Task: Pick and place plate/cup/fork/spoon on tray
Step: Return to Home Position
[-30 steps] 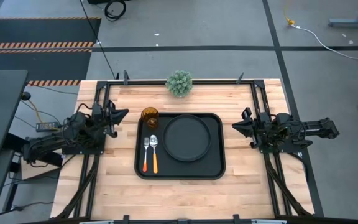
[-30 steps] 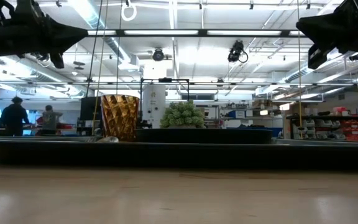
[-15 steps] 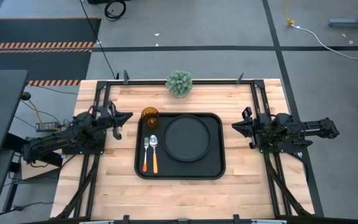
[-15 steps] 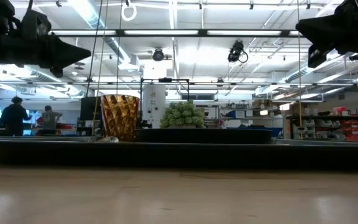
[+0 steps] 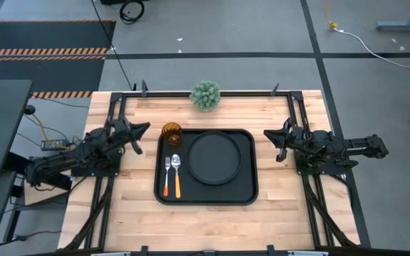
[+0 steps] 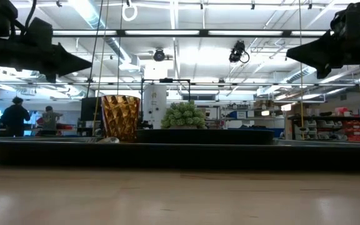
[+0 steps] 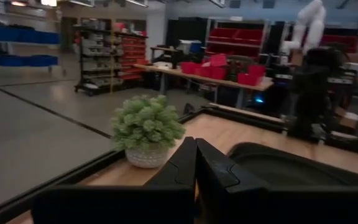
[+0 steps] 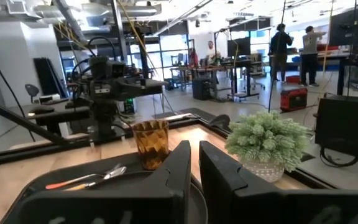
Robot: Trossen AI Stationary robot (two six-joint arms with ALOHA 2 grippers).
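The black tray (image 5: 244, 193) lies mid-table. On it rest the round black plate (image 5: 213, 158), the amber cup (image 5: 171, 131) upright in its far left corner, and the fork (image 5: 167, 176) and spoon (image 5: 176, 174) side by side, left of the plate. My left gripper (image 5: 144, 128) hangs shut and level above the table, left of the tray and pointing at the cup. My right gripper (image 5: 267, 134) hangs shut to the right of the tray, pointing toward it. Neither holds anything. The right wrist view shows the cup (image 8: 150, 143) and the cutlery (image 8: 98, 176) beyond the fingers.
A green spiky plant in a white pot (image 5: 205, 95) stands at the table's far edge, behind the tray. Black frame rails (image 5: 116, 114) run along both sides. Bare wood lies in front of the tray (image 5: 205, 224). People stand far off in the room (image 6: 14, 117).
Both grippers have tipped down toward level and rolled at the wrist, staying shut. The left one's tip has dropped a little. The right one's tip has dropped and swung slightly toward the table's far edge. Nothing on the tray has moved.
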